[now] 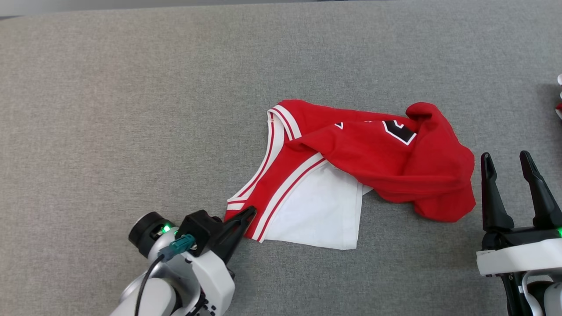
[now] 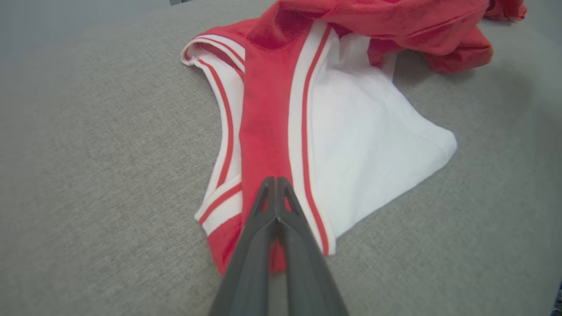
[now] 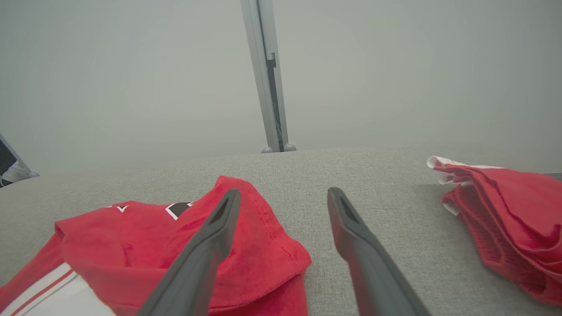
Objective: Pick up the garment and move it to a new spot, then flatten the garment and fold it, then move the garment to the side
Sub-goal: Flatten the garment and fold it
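The left gripper [image 1: 251, 211] is shut, empty, over a near corner of the garment [image 1: 386, 166], crumpled at the middle of the worktop [image 1: 131, 109]. Once it is gripped, lift slowly, so it does not slip; the right gripper [image 1: 505, 156] stands spread beside.

My left gripper [image 1: 249, 213]: two long, dark, tapering fingers on a black wrist block [image 1: 199, 232], with a teal connector [image 1: 179, 245], black cable [image 1: 147, 281] and green light [image 1: 166, 228]. My right gripper [image 1: 505, 160]: identical fingers above a glossy white housing [image 1: 513, 261].

I count two garments: crumpled garment [image 1: 373, 166], second garment [image 3: 505, 210]. Two grippers: left gripper [image 1: 251, 211], right gripper [image 1: 505, 155]. One post [image 3: 268, 74].
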Controlling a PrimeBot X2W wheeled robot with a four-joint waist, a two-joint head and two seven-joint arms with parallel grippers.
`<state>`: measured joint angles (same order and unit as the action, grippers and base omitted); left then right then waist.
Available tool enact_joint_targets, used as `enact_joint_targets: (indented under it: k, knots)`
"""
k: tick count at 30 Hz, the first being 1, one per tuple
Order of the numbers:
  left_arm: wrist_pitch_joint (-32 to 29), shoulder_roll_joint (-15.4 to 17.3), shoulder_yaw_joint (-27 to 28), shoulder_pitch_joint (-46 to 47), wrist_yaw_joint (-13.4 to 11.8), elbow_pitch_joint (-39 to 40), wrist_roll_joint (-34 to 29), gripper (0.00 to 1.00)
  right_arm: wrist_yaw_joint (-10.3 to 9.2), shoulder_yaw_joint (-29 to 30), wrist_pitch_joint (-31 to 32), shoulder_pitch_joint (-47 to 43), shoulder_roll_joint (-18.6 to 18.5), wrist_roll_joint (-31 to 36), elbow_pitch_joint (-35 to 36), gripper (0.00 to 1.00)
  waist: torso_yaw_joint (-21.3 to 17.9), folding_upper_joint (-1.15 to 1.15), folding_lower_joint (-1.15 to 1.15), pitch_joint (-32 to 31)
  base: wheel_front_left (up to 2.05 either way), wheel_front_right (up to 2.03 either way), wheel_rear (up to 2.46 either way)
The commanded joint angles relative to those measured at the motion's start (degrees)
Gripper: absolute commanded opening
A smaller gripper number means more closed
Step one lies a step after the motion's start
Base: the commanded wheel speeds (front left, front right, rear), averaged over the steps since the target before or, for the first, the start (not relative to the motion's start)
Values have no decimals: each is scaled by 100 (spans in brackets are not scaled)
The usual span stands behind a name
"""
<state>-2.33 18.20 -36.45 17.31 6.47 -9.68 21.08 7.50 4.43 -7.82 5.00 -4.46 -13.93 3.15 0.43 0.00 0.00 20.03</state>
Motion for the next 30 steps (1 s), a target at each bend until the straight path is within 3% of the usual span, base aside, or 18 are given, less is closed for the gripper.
enact_joint_targets:
  k: [1, 8, 14, 15, 16, 17, 22, 30]
  knots:
    - [-1, 92, 50, -38, -51, 128, -42, 0, -2, 3, -4, -52, -48, -41, 27, 100, 32, 0, 0, -42, 0, 0, 0]
    - [-43, 356, 322, -284, -288, 776, 135, 0, -2, 0, 3, -91, -75, -96, 21, 100, 72, 0, 0, -174, 0, 0, 0]
    - [285, 189, 582, -477, -589, 1071, 309, 0, -2, 22, -3, -116, -86, -91, 32, 100, 83, 0, 0, -260, 0, 0, 0]
    - [353, 159, 644, -532, -655, 1074, 369, 29, -2, 27, 4, -127, -88, -87, 34, 100, 89, 0, 0, -283, 0, 0, 0]
    - [477, 119, 743, -563, -726, 1131, 421, 74, -2, 34, 11, -140, -91, -81, 43, 100, 97, 0, 0, -304, 0, 0, 0]
    - [598, 76, 846, -581, -782, 1180, 489, 100, -2, 37, 20, -149, -90, -77, 51, 100, 104, 0, 0, -325, 0, 0, 0]
    - [1129, -59, 1368, -749, -1097, 1278, 759, 100, -2, 50, 61, -174, -96, -88, 79, 100, 166, 0, 0, -428, 0, 0, 0]
    - [1603, 60, 2232, -1144, -1452, 1403, 1011, 100, -2, 88, 113, -279, -126, -47, 138, 100, 269, 0, 0, -598, 0, 0, 0]
